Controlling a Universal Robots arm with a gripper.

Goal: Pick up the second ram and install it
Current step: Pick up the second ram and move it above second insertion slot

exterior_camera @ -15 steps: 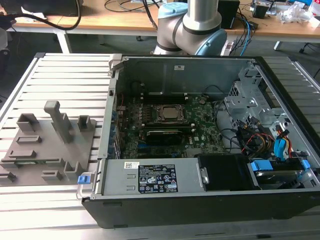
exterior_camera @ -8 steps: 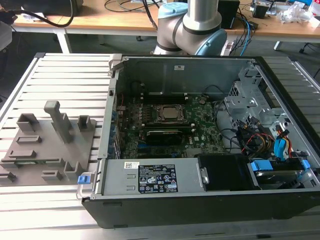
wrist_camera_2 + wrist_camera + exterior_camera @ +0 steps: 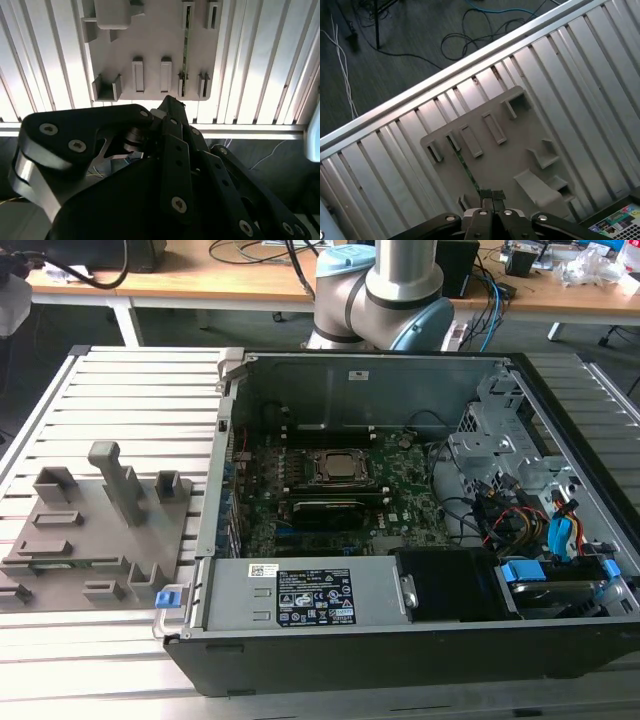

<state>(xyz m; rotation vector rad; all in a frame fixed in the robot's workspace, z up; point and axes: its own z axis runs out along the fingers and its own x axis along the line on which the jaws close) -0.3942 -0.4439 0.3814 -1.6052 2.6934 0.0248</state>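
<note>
The second ram (image 3: 465, 167) is a thin green stick standing on edge in a slot of the grey holder plate (image 3: 512, 155). In the second wrist view the ram (image 3: 185, 45) runs along the plate between small holder blocks. In the exterior view the ram (image 3: 75, 561) shows as a faint green line on the plate (image 3: 95, 540), at that view's left. My gripper (image 3: 492, 195) hangs well above the plate, near one end of the stick, with its dark fingertips pressed together and nothing between them. Its black linkage (image 3: 172, 165) fills the foreground of the second wrist view.
An open computer case (image 3: 400, 640) lies at the exterior view's right, with the motherboard, CPU socket (image 3: 338, 468) and dark slots (image 3: 330, 508) beside it. A tall grey post (image 3: 118, 480) and several blocks rise from the holder plate. The ribbed metal table (image 3: 580, 75) ends at an edge, with floor cables beyond.
</note>
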